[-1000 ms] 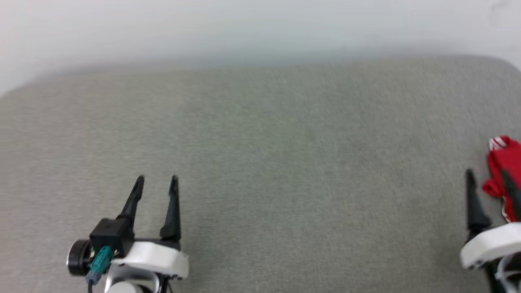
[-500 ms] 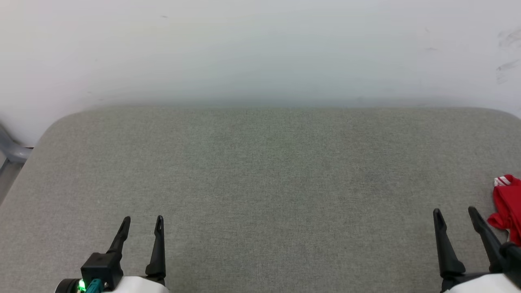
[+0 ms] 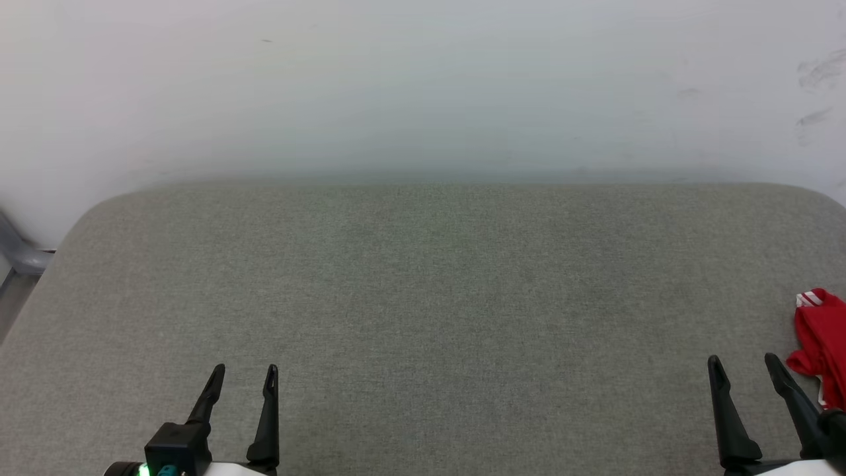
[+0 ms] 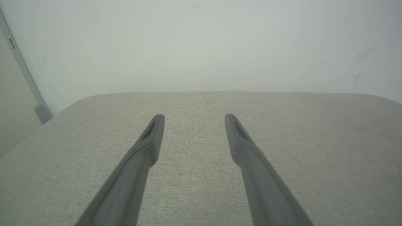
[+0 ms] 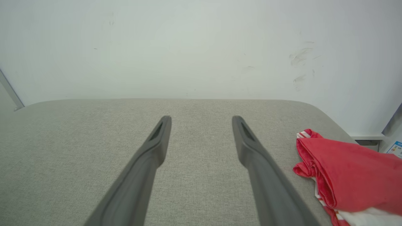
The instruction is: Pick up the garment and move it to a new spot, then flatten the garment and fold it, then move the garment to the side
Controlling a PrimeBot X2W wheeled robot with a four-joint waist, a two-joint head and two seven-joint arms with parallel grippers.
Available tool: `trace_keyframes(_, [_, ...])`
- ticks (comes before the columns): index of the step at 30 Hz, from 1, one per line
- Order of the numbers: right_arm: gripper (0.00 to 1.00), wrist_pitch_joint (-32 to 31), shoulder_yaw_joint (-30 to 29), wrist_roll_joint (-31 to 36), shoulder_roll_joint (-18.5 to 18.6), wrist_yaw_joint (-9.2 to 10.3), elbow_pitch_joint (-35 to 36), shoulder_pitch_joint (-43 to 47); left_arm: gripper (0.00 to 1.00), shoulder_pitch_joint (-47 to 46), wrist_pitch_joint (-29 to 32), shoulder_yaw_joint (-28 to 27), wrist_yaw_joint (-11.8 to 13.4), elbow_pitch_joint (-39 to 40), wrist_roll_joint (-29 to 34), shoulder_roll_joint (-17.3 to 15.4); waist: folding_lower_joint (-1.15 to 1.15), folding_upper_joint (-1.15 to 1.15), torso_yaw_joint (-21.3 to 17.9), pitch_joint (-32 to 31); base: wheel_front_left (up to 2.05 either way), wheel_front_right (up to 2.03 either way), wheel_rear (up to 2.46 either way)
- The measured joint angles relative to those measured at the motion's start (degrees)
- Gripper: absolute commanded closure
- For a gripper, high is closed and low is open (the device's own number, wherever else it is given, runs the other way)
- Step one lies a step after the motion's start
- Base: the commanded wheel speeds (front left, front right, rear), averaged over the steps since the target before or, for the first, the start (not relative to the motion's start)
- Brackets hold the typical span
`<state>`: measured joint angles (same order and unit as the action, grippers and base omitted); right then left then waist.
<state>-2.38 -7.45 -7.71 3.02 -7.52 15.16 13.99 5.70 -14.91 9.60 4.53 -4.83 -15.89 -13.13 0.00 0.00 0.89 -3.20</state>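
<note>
– At the right edge of the grey woven fabric pad (image 3: 423,284), what lies there?
– A crumpled red jersey with red-and-white striped trim (image 3: 823,340), just beside the right gripper (image 3: 741,359) but apart from its fingers.
– And the claws?
– Both are spread wide and empty. The left gripper (image 3: 245,369) hovers well apart from the jersey, over bare fabric.

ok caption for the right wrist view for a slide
Open right pincer above the grey padded surface, red garment lying just to its right.
</note>
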Motion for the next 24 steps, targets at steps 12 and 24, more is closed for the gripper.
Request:
trace_keyframes(12, [0.00,0.3,-0.2,-0.4,0.0,0.00,0.1,0.2,0.00,-0.3,0.0,0.4,0.0,-0.2,-0.1,-0.5,0.00,0.00,-0.1,0.0,0.00,0.00,0.00])
trace_keyframes(24, [1.00,0.2,0.5,-8.4,0.0,-0.01,-4.0,0.0,1.00,0.4,2.2,-0.3,-1.0,-2.6,-7.5,1.0,0.00,0.00,-0.2,0.2,0.00,0.00,0.00])
